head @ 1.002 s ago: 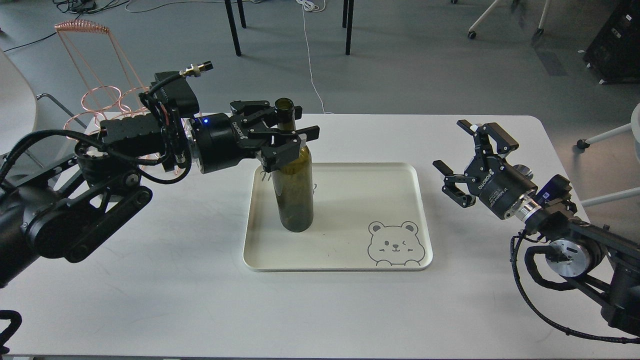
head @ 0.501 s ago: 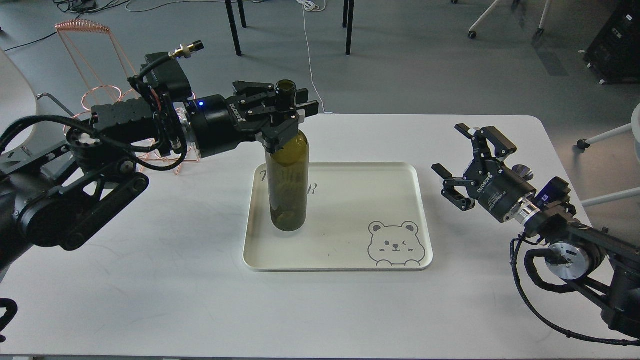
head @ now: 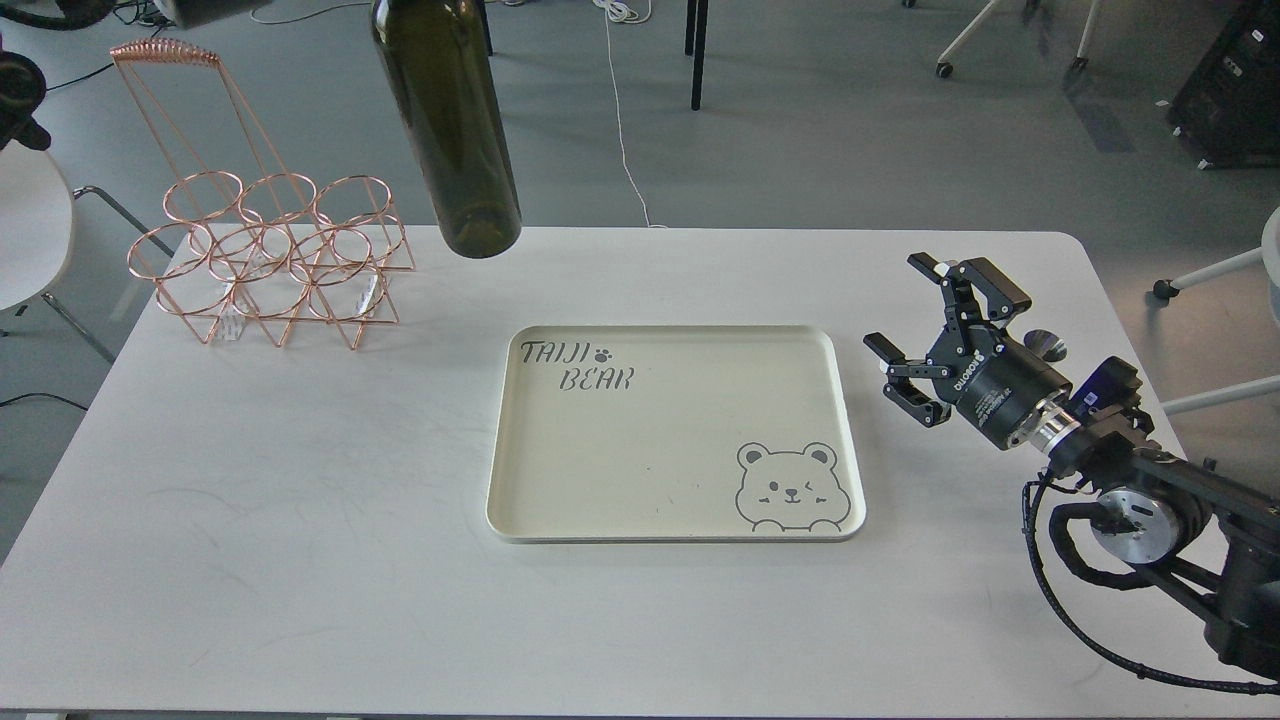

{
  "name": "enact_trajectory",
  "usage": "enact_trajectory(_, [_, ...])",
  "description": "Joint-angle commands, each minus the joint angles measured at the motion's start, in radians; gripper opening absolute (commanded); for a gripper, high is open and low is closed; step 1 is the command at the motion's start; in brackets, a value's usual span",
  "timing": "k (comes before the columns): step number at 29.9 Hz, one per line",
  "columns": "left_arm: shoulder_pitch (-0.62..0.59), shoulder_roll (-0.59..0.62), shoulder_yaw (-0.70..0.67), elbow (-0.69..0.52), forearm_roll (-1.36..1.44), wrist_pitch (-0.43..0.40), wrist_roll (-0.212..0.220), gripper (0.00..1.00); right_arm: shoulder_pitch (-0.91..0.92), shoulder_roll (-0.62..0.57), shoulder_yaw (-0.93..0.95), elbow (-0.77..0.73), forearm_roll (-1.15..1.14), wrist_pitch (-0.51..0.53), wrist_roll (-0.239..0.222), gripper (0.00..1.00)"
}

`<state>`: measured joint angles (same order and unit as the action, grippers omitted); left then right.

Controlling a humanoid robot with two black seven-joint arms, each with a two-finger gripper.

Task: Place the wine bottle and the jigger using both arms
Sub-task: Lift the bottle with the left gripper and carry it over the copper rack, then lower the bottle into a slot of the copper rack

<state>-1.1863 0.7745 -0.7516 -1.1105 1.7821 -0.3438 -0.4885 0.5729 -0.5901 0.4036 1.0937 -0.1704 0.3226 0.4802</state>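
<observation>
The dark olive-green wine bottle (head: 450, 130) hangs in the air above the table's far left-centre, tilted a little. Its base is at about the far table edge and its neck runs out of the top of the view. My left gripper is out of view; only dark bits of that arm show at the top left. My right gripper (head: 900, 305) is open and empty, low over the table right of the tray. A small shiny steel piece (head: 1045, 346) shows just behind its body; it looks like the jigger, mostly hidden.
A cream tray (head: 850, 430) with a bear print lies at the table's centre with nothing on it. A copper wire bottle rack (head: 265, 260) stands at the far left. Chairs and table legs stand on the floor beyond.
The left arm has lifted the bottle off the tray, up and to the left, and its gripper has left the view. The right gripper has barely moved.
</observation>
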Motion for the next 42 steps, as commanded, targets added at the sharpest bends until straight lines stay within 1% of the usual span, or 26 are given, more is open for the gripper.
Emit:
enact_trajectory(1, [-0.012,0.003,0.001,0.121,0.011,0.008,0.000,0.14,-0.002,0.003,0.000,0.000,-0.009,-0.004,0.000,0.98])
enact_trajectory(3, [-0.010,0.003,0.014,0.139,0.014,0.009,0.000,0.14,-0.005,0.004,0.000,0.000,-0.011,-0.004,0.000,0.98])
enact_trajectory(5, [-0.013,0.003,0.053,0.143,0.016,0.023,0.000,0.14,-0.005,0.004,0.000,-0.001,-0.011,-0.004,0.000,0.98])
enact_trajectory(10, [-0.012,0.003,0.165,0.192,0.016,0.127,0.000,0.14,-0.021,0.004,0.001,0.000,-0.011,-0.004,0.001,0.98])
enact_trajectory(14, [-0.015,0.005,0.189,0.221,0.025,0.164,0.000,0.14,-0.028,0.003,0.003,0.000,-0.011,-0.004,0.001,0.98])
enact_trajectory(21, [-0.006,0.005,0.192,0.236,0.071,0.166,0.000,0.14,-0.030,-0.001,0.001,0.002,-0.011,-0.004,0.001,0.98])
enact_trajectory(25, [-0.009,0.006,0.212,0.235,0.066,0.152,0.000,0.14,-0.028,-0.001,0.001,0.002,-0.012,-0.004,0.001,0.98])
enact_trajectory(36, [0.004,0.048,0.215,0.225,0.079,0.140,0.000,0.15,-0.030,-0.002,0.001,0.003,-0.011,-0.004,0.001,0.98])
enact_trajectory(42, [0.002,0.045,0.248,0.225,0.071,0.137,0.000,0.15,-0.030,-0.002,0.003,0.003,-0.011,-0.004,0.001,0.98])
